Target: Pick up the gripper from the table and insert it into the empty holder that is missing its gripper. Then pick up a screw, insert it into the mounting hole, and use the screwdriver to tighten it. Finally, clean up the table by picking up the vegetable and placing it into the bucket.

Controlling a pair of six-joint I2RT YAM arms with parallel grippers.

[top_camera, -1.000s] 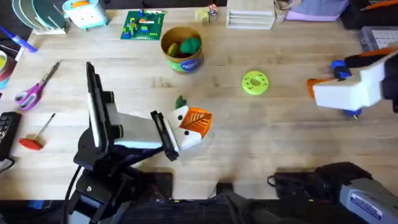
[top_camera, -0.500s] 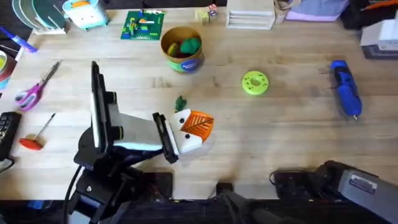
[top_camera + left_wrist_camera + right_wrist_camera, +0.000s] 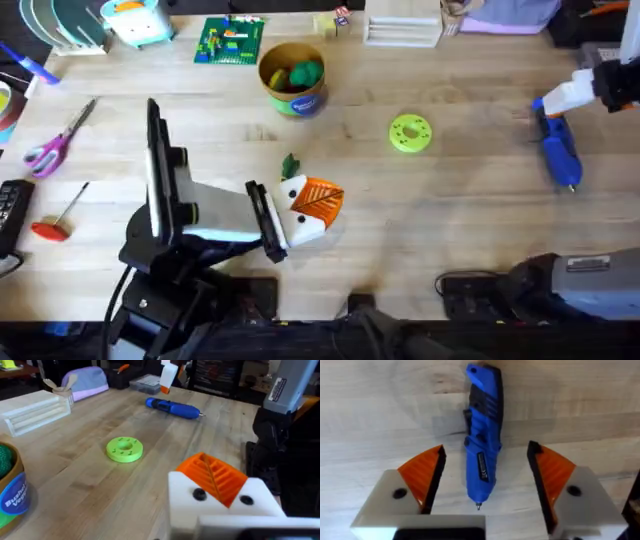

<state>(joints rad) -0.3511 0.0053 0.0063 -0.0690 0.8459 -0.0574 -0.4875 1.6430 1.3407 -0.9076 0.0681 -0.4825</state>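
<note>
Screwdriver (image 3: 482,435) lies on table (image 3: 450,220) at far right, between spread fingers of right gripper (image 3: 485,492), which hangs over it released, grasping nothing; tightening step judged unfinished. Bucket (image 3: 293,78) at back holds green and yellow items. Left gripper (image 3: 305,205) rests mid-table; finger state cannot tell. Vegetable (image 3: 290,164) just beside it, half hidden, not binned. Holder, wedge, screw: hard to make out.
</note>
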